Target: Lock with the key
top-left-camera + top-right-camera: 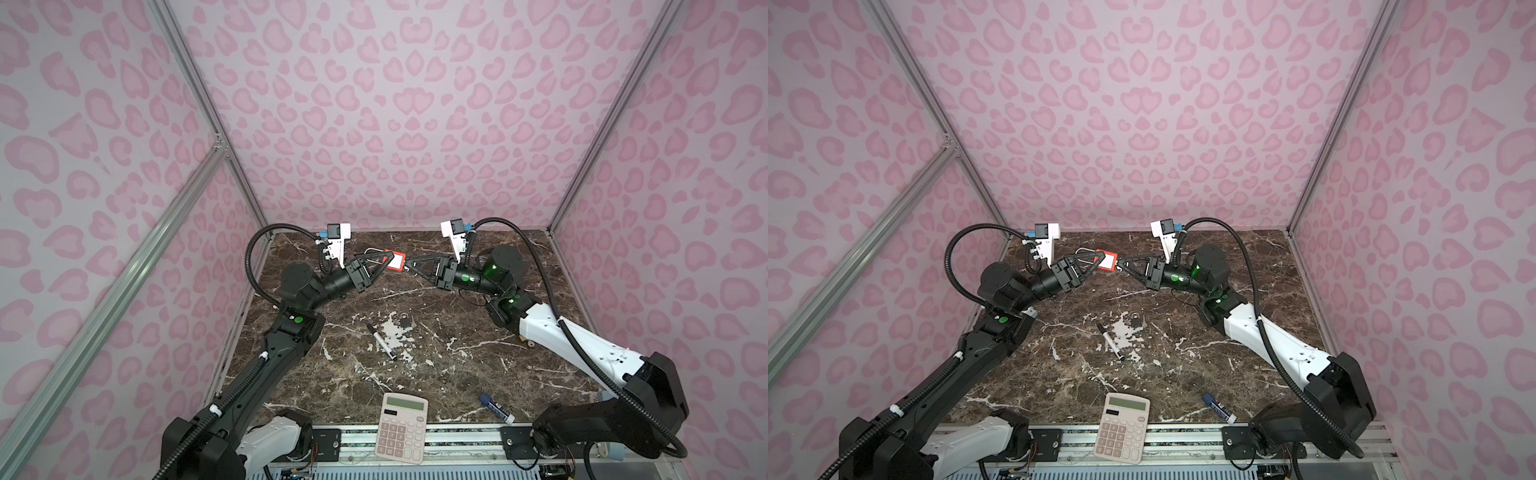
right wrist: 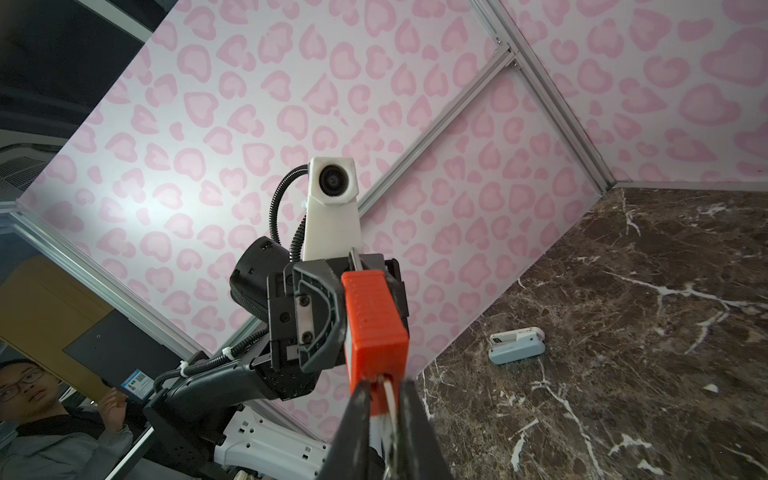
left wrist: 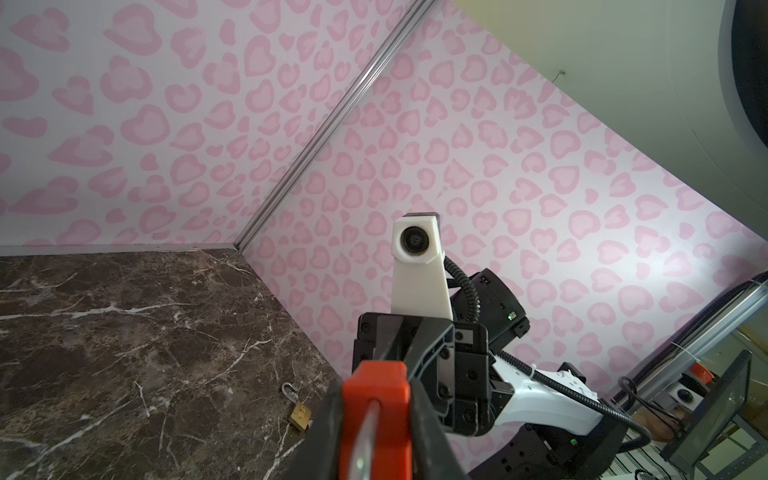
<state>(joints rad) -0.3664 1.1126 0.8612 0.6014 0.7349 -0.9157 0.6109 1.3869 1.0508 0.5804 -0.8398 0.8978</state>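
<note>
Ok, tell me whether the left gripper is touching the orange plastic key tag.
Touching. Left wrist view shows the left gripper clamping the orange plastic key tag between its fingers.

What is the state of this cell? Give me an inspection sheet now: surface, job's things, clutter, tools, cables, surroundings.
Surface: dark marble table, white veins.
Job's things: red key tag held aloft between both tools; padlock lies on the table, shackle looks open.
Clutter: marker, calculator, blue-capped stick.
Tools: left tool shut on the tag; right tool shut on its other end.
Cables: black conduits arch from both wrists, clear of the tag.
Surroundings: pink heart-print walls, aluminium frame; person outside.
</note>
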